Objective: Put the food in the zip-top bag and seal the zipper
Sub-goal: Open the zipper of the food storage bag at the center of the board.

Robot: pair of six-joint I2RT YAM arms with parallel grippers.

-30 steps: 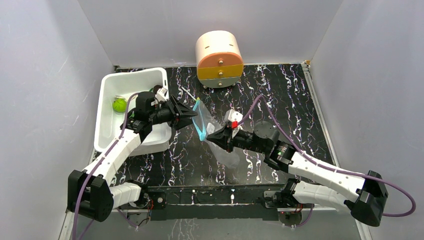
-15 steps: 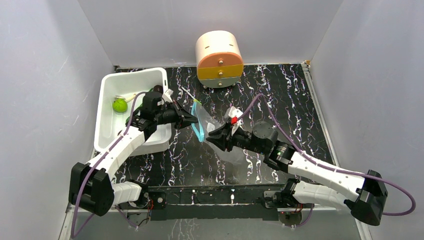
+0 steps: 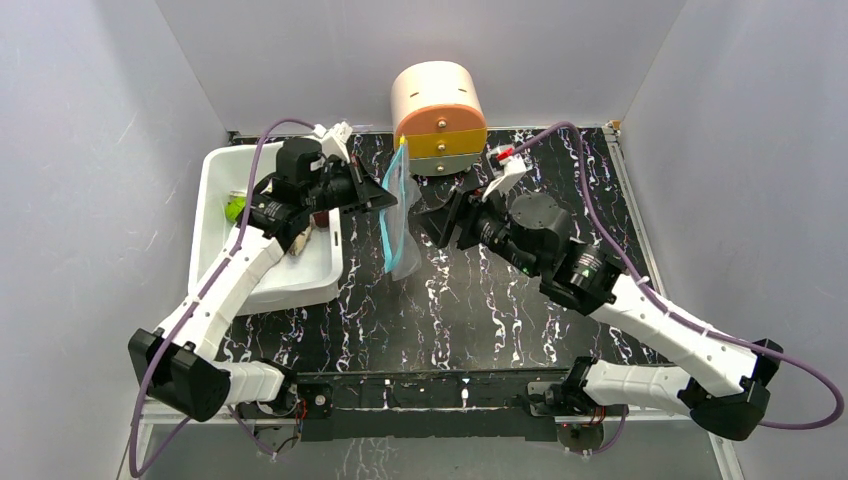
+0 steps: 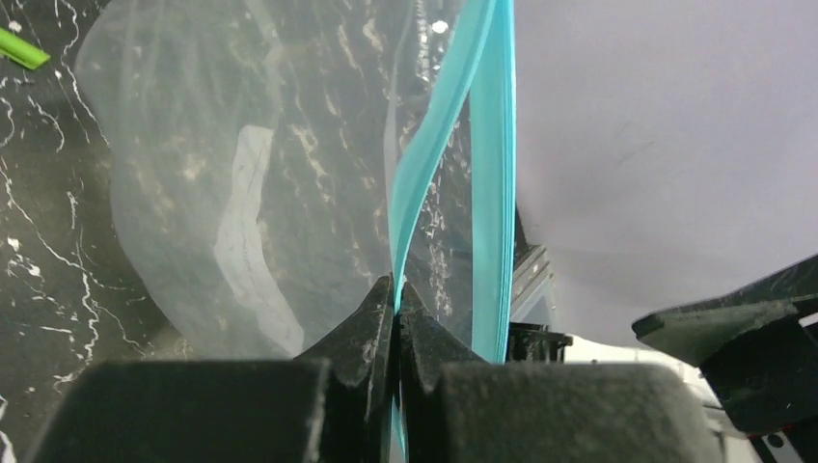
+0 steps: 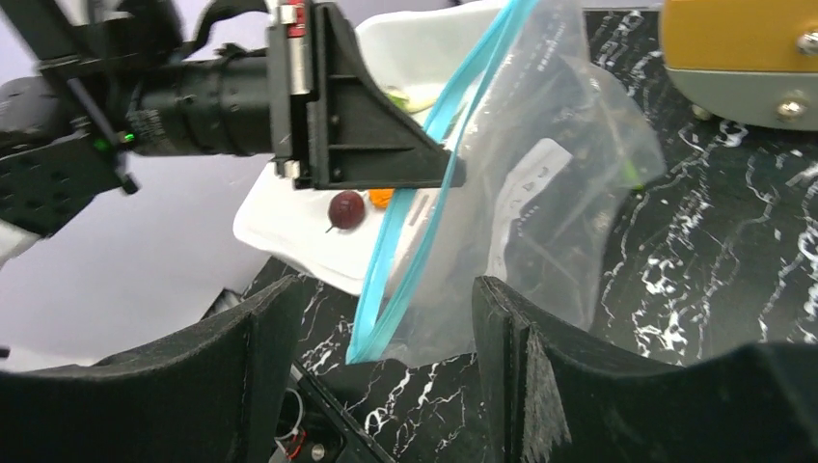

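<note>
Spotted the left claw (image 4: 395, 301) pinched tight on the thin teal-blue zipper strip (image 4: 494, 145), holding the crinkly clear plastic zip-top bag (image 3: 402, 235) up on edge. Couldn't tell whether its bottom touched the black marbled table (image 3: 520, 320). Found the mouth gaping a little, teal edges apart. Noticed the right claw (image 5: 381, 294) spread wide just right of the bag, gripping nothing. Clocked the bag hanging between the right rim of the white rectangular plastic tub (image 3: 210, 220) and that claw, in front of the cream-and-orange round drawer unit (image 3: 438, 110). Saw the dark purple-brown ball (image 5: 345, 209), small orange lump (image 5: 382, 198) and lime-green round fruit (image 3: 235, 208) down in the tub. Had loads of bare table nearer and off to the right.
</note>
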